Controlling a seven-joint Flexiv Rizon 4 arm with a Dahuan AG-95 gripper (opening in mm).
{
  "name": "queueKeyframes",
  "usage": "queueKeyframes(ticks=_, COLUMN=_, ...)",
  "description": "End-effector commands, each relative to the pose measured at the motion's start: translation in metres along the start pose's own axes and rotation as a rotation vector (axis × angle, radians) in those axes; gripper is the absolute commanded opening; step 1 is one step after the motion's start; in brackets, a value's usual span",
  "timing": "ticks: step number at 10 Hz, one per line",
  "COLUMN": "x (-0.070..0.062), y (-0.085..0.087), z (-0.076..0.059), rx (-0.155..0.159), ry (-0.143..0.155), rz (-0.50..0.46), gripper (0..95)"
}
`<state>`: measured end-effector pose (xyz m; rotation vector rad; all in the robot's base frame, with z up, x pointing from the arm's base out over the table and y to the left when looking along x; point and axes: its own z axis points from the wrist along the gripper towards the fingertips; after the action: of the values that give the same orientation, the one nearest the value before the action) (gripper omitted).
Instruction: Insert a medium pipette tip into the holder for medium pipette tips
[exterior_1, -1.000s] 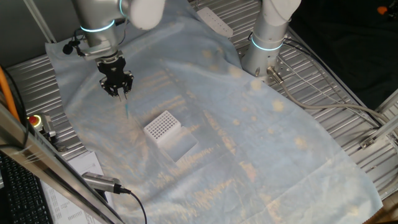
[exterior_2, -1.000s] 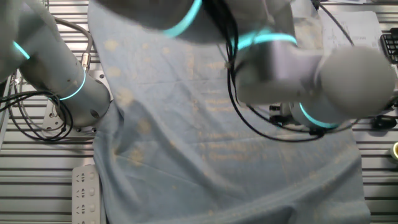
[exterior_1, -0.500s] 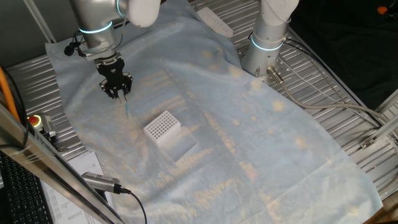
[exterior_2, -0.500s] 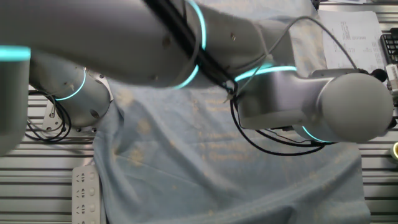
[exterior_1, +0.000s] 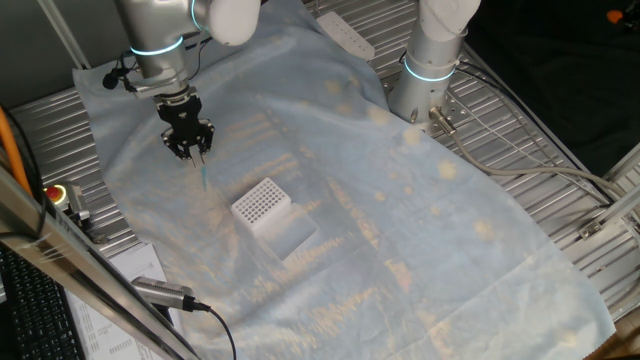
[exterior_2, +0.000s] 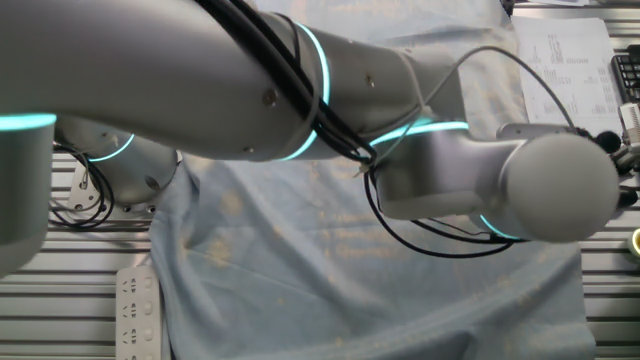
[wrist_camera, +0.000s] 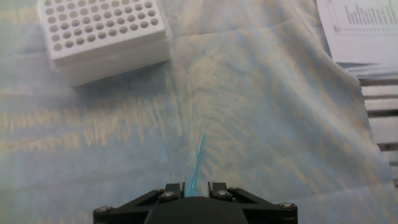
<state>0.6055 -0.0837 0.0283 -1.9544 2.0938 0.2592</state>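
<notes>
Jaws clamped on medium pipette tip (wrist_camera: 196, 163), pointing down, holder (wrist_camera: 102, 36) well apart. Carry it over w/o tilt, line up w/ one hole, lower slow.

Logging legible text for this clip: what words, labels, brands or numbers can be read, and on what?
None can be read.
Printed sheet beside the cloth: a chart and lines of print, too small and blurred.
Paper in the other fixed view: print too blurred.
Holder: no markings visible.
</notes>
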Motion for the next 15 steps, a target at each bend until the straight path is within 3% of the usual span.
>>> queueKeyframes(ticks=1, x=0.001, y=0.000, z=0.003, rx=-0.001, ry=-0.010, rz=-0.023, gripper=19.0)
queueKeyframes(ticks=3, x=0.000, y=0.001, z=0.004, rx=-0.007, ry=-0.033, rz=-0.038, gripper=19.0)
queueKeyframes(ticks=15, x=0.006, y=0.008, z=0.015, rx=-0.005, ry=-0.036, rz=-0.044, gripper=19.0)
